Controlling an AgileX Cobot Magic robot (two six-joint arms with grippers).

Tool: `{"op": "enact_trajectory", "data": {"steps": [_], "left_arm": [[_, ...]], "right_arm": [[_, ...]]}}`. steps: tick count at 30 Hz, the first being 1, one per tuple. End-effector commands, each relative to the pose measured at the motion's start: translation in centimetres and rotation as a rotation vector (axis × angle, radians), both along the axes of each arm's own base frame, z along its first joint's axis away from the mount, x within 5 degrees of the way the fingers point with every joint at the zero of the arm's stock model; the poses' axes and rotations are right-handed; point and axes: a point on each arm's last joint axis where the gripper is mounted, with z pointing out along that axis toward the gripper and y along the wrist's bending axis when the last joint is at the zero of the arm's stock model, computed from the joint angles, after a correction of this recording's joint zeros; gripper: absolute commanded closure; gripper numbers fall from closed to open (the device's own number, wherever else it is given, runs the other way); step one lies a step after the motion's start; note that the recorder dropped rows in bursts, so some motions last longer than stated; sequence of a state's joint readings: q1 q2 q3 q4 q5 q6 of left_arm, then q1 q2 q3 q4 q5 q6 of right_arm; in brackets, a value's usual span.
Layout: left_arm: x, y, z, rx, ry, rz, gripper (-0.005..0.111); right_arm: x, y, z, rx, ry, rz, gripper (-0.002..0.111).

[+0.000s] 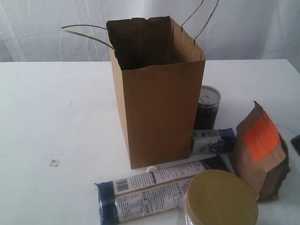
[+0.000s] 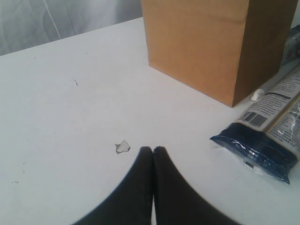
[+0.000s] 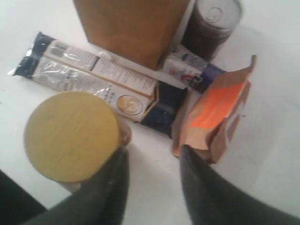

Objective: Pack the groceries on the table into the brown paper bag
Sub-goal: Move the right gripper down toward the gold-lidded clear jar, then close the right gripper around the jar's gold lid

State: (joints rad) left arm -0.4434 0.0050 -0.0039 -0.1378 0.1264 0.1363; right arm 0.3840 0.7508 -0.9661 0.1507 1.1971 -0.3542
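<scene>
The brown paper bag (image 1: pixel 159 93) stands open and upright mid-table. Right of it stand the silver-lidded can (image 1: pixel 207 108), a small blue-white packet (image 1: pixel 213 141) and the brown pouch with an orange label (image 1: pixel 260 150). In front lie the long navy-tan packet (image 1: pixel 154 190) and the gold-lidded jar (image 1: pixel 220 199). My right gripper (image 3: pixel 153 150) is open above bare table, between the jar (image 3: pixel 70 133) and the pouch (image 3: pixel 218 110), with nothing between its fingers. My left gripper (image 2: pixel 153 150) is shut and empty, low over the table (image 2: pixel 70 117), short of the bag (image 2: pixel 211 42). No yellow-grain bottle shows.
A tiny clear wrapper scrap (image 2: pixel 123 146) lies just off the left fingertips. A small white bit (image 1: pixel 151 168) sits at the bag's front base. The bag's string handles (image 1: pixel 86 33) stick out to the left and upward. The table's left half holds only the scrap.
</scene>
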Motion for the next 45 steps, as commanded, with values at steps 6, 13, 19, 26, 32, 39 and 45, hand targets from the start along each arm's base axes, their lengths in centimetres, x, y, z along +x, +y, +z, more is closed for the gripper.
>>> {"op": "enact_trajectory", "data": {"steps": [6,13,19,26,32,39,45], "left_arm": [[0.0,0.0,-0.1,-0.012,0.010,0.001,0.107],[0.0,0.0,-0.1,-0.012,0.010,0.001,0.107],[0.0,0.0,-0.1,-0.012,0.010,0.001,0.107],[0.0,0.0,-0.1,-0.012,0.010,0.001,0.107],[0.0,0.0,-0.1,-0.012,0.010,0.001,0.107],[0.0,0.0,-0.1,-0.012,0.010,0.001,0.107],[0.0,0.0,-0.1,-0.012,0.010,0.001,0.107]], "right_arm": [[0.7,2.0,-0.7,0.039,0.125,0.063,0.021],[2.0,4.9,-2.3,0.008,0.253,0.175,0.021],[2.0,6.3,-3.0,-0.028,0.291,0.250,0.021],[2.6,7.1,-3.9,-0.131,0.285,0.290,0.021],[3.6,7.5,-5.0,-0.231,0.282,0.300,0.021],[3.8,9.0,-6.2,-0.263,0.338,0.342,0.014],[4.1,9.4,-6.7,-0.265,0.367,0.343,0.014]]}}
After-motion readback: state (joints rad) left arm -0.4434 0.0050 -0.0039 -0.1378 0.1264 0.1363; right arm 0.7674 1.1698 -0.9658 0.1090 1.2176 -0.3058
